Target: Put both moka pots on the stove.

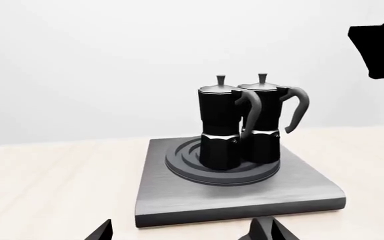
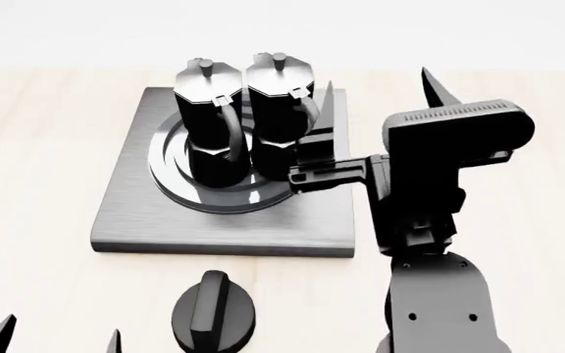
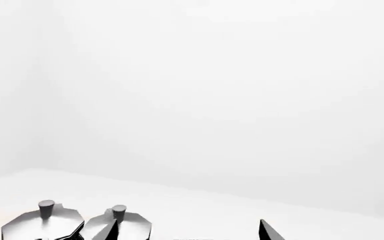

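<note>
Two black moka pots with silvery lids stand upright side by side on the ring burner of the grey stove (image 2: 130, 209): the left pot (image 2: 209, 125) and the right pot (image 2: 280, 110). In the left wrist view they are the nearer pot (image 1: 220, 125) and the farther pot (image 1: 265, 120) on the stove (image 1: 239, 197). My right gripper (image 2: 381, 99) is open and empty, raised just right of the right pot, not touching it. In the right wrist view (image 3: 189, 232) only the two lids (image 3: 42, 223) (image 3: 126, 223) show. My left gripper (image 2: 57, 342) (image 1: 186, 234) is open and empty, in front of the stove.
A squat black round knob (image 2: 214, 312) sits on the light wooden table (image 2: 37, 147) in front of the stove, between my two arms. My right arm (image 2: 440, 294) rises at the right of the stove. A plain white wall stands behind the table.
</note>
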Robot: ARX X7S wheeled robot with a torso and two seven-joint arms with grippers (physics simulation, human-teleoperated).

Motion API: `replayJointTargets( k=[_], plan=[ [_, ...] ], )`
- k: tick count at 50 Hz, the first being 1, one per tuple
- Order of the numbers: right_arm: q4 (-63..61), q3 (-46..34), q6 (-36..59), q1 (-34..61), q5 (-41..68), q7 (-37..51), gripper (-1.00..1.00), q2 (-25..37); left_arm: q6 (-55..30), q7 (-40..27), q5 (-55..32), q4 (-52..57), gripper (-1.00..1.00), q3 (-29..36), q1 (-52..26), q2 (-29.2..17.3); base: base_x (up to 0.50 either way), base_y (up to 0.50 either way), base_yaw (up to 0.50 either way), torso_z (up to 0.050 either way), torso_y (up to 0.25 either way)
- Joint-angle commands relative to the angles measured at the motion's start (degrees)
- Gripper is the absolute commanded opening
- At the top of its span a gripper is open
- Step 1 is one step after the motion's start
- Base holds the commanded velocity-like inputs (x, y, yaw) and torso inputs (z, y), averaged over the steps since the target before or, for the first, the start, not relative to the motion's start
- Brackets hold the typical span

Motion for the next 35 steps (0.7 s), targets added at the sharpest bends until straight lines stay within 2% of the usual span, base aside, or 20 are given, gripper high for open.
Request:
replayJointTargets(
  k=[1,13,25,35],
  plan=[
    [-11.6,-0.4,0.7,-11.1,0.1,4.1,1.0,0.7,0.3,-0.1,-0.3,-0.2,1.0,-0.2,0.1,-0.1,0.0,0.0,0.0,0.0,0.0],
    [-20.1,0.6,1.3,-21.5,4.6,4.9,1.0,0.8,0.5,-0.2,-0.7,-0.2,1.0,-0.4,0.0,-0.2,0.0,0.0,0.0,0.0,0.0],
    [-23.9,-0.3,-2.3,-30.5,5.9,5.8,1.0,1.8,0.9,-0.5,-0.8,-0.6,1.0,-0.8,0.0,-0.3,0.0,0.0,0.0,0.0,0.0],
    [-23.9,-0.1,-1.9,-31.3,6.9,6.7,1.0,2.8,1.4,-0.5,-1.2,-1.0,1.0,-1.1,0.0,-0.5,0.0,0.0,0.0,0.0,0.0]
  ],
)
